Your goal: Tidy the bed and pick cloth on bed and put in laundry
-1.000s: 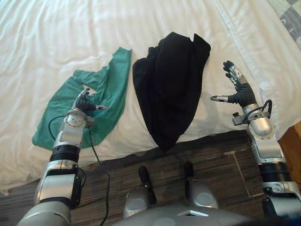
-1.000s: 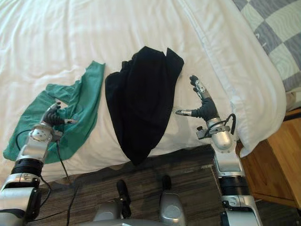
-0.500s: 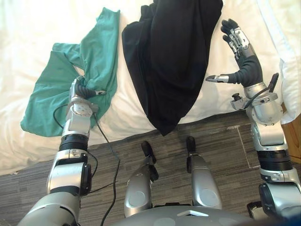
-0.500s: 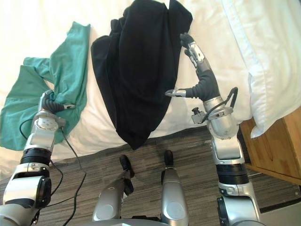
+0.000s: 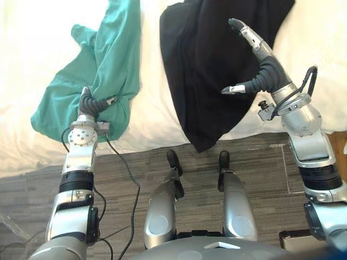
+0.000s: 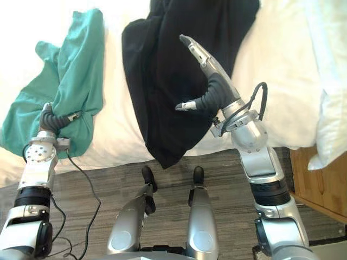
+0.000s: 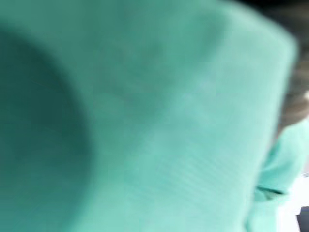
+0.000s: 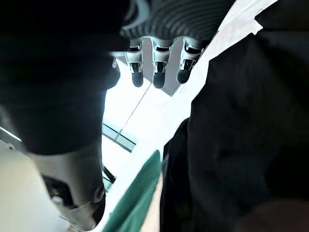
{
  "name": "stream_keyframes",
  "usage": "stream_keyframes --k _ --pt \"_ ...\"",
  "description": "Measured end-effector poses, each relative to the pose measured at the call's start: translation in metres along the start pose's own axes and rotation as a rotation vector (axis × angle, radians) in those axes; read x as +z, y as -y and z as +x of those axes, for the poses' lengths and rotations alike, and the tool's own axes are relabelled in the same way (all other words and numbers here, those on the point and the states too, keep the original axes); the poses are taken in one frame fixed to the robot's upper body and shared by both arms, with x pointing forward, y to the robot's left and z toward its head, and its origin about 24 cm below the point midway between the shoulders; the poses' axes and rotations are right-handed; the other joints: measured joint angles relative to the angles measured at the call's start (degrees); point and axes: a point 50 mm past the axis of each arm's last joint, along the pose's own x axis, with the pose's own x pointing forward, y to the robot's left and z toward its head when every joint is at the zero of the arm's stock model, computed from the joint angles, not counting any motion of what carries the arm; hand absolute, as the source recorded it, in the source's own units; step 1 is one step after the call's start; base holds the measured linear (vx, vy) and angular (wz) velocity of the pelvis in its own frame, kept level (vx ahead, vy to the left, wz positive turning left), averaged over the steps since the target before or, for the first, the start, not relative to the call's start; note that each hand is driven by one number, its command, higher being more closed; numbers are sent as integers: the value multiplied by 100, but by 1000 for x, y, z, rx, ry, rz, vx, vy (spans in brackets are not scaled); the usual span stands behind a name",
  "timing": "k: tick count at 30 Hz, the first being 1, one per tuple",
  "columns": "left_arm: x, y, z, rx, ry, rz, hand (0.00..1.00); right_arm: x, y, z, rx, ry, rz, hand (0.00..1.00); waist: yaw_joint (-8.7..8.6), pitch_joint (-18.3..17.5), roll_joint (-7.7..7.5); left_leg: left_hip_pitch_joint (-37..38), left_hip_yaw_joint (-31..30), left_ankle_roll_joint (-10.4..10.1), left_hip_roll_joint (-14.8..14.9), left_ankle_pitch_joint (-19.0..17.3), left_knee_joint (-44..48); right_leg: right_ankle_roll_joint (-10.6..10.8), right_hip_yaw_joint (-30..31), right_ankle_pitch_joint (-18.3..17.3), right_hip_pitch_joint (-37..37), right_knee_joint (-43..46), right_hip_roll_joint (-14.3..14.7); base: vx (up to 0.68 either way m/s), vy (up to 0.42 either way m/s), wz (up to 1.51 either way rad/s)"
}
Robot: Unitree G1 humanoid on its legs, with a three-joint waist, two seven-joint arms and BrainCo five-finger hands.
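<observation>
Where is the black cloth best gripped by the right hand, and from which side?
Probably the bunched middle of the black cloth, from straight above, where the open right hand hovers. The cloth lies flat on the bed, so its folds there give something to close on; the narrow tip hanging over the bed's edge would drag the rest.

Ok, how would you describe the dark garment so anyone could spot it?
On the white bed, two cloths lie near the edge closest to the robot. The black cloth is the one on the robot's right, with the open right hand over it and its tip hanging off the bed's edge. Its only neighbour, the green cloth, lies to its left.
</observation>
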Motion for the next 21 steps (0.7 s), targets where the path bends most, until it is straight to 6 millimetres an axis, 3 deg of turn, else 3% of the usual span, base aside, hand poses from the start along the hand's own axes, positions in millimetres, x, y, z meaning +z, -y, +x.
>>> stream_keyframes --k 3,6,10,11,13,14,15,18,21 --pt "3 8 -12 -113 47 -94 100 -4 12 11 -12 -29 -82 0 79 92 39 -164 -159 31 -26 -21 111 -1 -173 -1 -7 -5 -61 74 8 29" --pt "5 15 -23 -275 108 -283 100 -23 25 17 -39 -137 -131 0 276 168 34 -366 -324 34 -28 -23 173 -1 -370 -1 -74 -11 -63 32 -9 22" --pt "-3 30 -38 -443 168 -527 100 -46 35 25 -64 -271 -236 0 413 203 15 -713 -500 43 -30 -15 277 -1 -553 -1 -247 -48 -79 32 -6 26" --pt "-8 36 -45 -480 166 -595 100 -56 36 27 -47 -339 -329 0 459 212 0 -821 -553 57 -27 -2 290 -2 -623 0 -297 -78 -78 36 -4 27" --pt "-29 50 -58 -526 70 -670 100 -59 43 34 -51 -372 -441 0 470 227 -26 -1003 -625 73 -24 16 316 -4 -734 5 -383 -114 -81 37 -5 23" --pt "-48 61 -68 -547 -39 -719 100 -59 45 39 -29 -385 -512 0 458 269 -100 -1090 -662 72 -18 19 356 -4 -759 5 -419 -141 -77 30 -6 15" --pt "-68 74 -78 -555 -156 -762 100 -59 47 45 12 -399 -582 100 452 307 -178 -1158 -697 66 -2 24 371 -14 -833 12 -420 -203 -73 21 -5 13" --pt "-92 104 -98 -605 -324 -803 100 -62 48 50 41 -430 -613 100 426 357 -448 -1306 -815 32 61 56 398 -73 -981 59 -449 -293 -23 -7 -6 13" --pt "-92 118 -101 -614 -325 -838 100 -69 49 55 42 -488 -556 100 464 320 -548 -1377 -870 -7 102 49 485 -104 -1046 90 -435 -314 18 -33 -9 7"
